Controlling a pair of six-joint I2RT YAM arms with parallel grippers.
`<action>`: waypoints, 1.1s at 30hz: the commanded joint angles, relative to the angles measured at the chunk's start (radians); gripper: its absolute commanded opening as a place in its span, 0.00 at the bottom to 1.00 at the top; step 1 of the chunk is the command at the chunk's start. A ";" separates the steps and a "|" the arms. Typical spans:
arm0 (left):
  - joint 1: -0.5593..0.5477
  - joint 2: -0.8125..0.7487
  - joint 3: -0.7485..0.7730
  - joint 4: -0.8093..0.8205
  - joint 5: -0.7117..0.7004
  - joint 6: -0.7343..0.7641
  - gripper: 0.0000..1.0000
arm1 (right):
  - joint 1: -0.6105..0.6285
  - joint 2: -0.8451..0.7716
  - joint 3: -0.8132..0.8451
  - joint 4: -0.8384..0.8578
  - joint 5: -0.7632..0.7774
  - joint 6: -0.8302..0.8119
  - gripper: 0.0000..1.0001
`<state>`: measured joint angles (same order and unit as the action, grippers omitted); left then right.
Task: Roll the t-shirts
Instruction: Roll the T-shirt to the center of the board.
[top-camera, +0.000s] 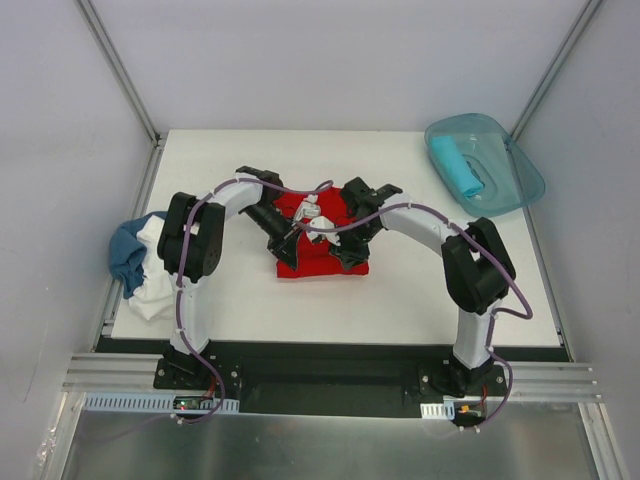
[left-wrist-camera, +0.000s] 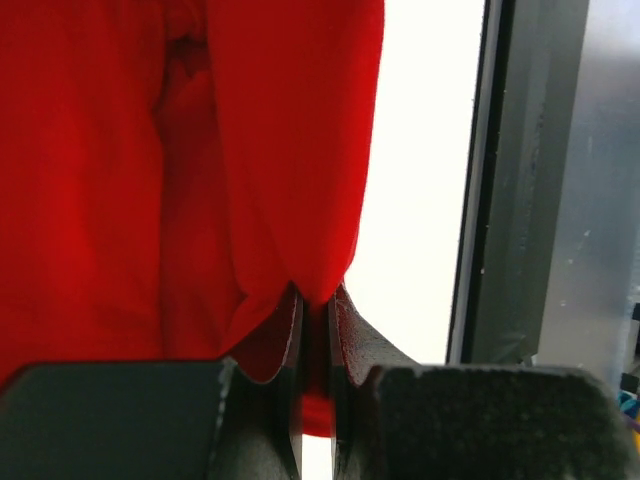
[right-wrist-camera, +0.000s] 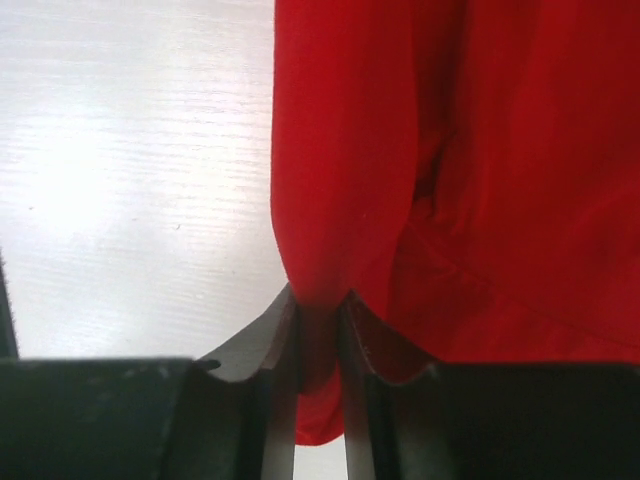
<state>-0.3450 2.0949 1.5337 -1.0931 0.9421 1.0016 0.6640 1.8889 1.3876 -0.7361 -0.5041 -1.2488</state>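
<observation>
From above, the left hand (top-camera: 288, 234) and right hand (top-camera: 347, 248) hide much of the red t-shirt (top-camera: 315, 265), whose cloth the 2 wrist views crop.

Open tabletop (top-camera: 300, 310) before and behind the red shirt (top-camera: 315, 262); shirt pile (top-camera: 140, 262) left, tub (top-camera: 505, 170) far right.

Red t-shirt (top-camera: 318, 262) at centre; blue t-shirt (top-camera: 125, 250), white t-shirt (top-camera: 150, 295) far left
</observation>
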 joint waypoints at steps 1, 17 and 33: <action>0.011 0.005 -0.018 -0.100 0.037 0.002 0.00 | -0.038 0.048 0.117 -0.403 -0.137 -0.122 0.18; 0.035 0.102 -0.041 -0.079 -0.031 -0.156 0.03 | -0.064 0.246 0.251 -0.680 -0.218 -0.156 0.09; 0.210 0.131 -0.020 0.030 -0.057 -0.484 0.24 | -0.112 0.608 0.589 -0.922 -0.205 -0.077 0.10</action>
<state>-0.2699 2.2776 1.5600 -1.1248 0.9421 0.6312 0.5648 2.3959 1.8786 -1.3296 -0.8021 -1.3289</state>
